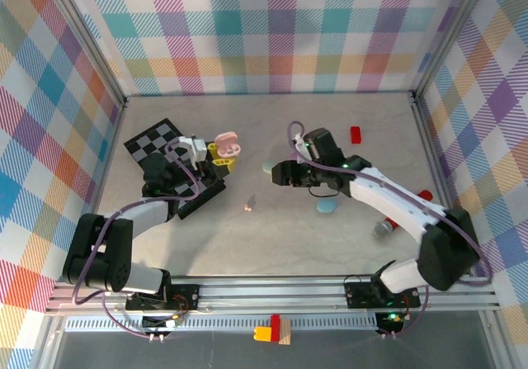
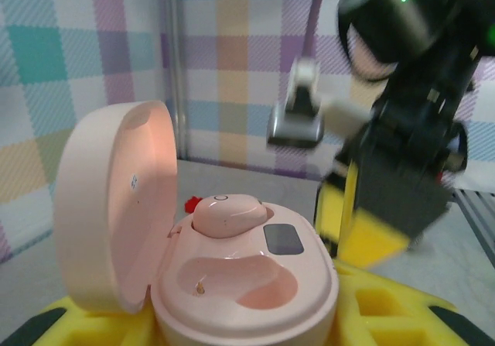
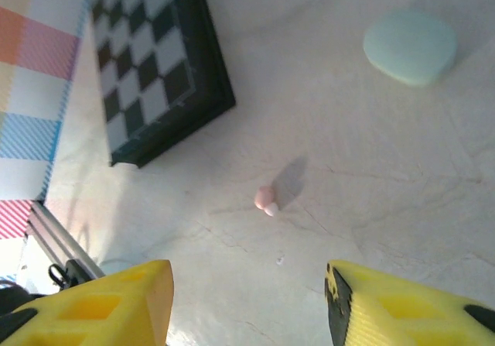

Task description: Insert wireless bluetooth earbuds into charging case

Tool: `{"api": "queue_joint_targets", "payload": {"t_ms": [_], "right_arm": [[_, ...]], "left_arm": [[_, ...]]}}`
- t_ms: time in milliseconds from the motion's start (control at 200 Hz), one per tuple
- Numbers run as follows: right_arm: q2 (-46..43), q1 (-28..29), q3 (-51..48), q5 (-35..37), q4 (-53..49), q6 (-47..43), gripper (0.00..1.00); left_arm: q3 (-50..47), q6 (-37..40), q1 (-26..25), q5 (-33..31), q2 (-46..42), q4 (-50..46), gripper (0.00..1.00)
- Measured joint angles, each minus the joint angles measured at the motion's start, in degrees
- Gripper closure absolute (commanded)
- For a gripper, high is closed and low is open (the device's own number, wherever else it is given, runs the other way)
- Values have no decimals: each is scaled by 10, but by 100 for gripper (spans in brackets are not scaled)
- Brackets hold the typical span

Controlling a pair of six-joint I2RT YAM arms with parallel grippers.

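left wrist view: the left pincer (image 1: 221, 158) grips the open pink case (image 2: 247, 284), with one earbud (image 2: 228, 213) seated inside. right wrist view: a loose earbud (image 3: 266, 200) lies on the tabletop (image 3: 371, 176) beyond the wide-spread right pincer (image 3: 247, 296).

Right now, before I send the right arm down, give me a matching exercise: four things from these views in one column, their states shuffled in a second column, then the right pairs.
Things:
1. pink case
2. loose pink earbud
3. seated earbud
4. right gripper

States:
A. jaws apart, over the table
B. lying on the bare table
C. sitting in one slot of the case
D. lid up, held by the left gripper

Pairs: 1-D, 2-B, 3-C, 4-A
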Motion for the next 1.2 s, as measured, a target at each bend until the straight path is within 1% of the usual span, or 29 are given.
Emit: {"api": "queue_joint_targets", "payload": {"t_ms": [105, 195, 320, 525, 655, 825, 975, 1200], "right_arm": [[81, 11, 14, 0, 2, 17, 49], [141, 35, 48, 25, -10, 25, 51], [196, 84, 98, 88, -30, 25, 53], [273, 169, 205, 225, -87, 14, 55], [326, 204, 271, 302, -136, 4, 57], [385, 233, 334, 375, -196, -6, 58], [415, 245, 366, 410, -234, -7, 62], [425, 249, 369, 415, -258, -5, 69]], "left_arm": [[0, -18, 7, -2, -1, 27, 62], [0, -28, 18, -14, -1, 39, 62], [4, -39, 49, -33, 8, 49, 62], [38, -53, 94, -60, 37, 52, 62], [58, -62, 112, -72, 42, 54, 62], [75, -65, 124, -80, 52, 54, 62], [84, -65, 129, -82, 59, 54, 62], [88, -67, 129, -82, 61, 54, 62]]}}
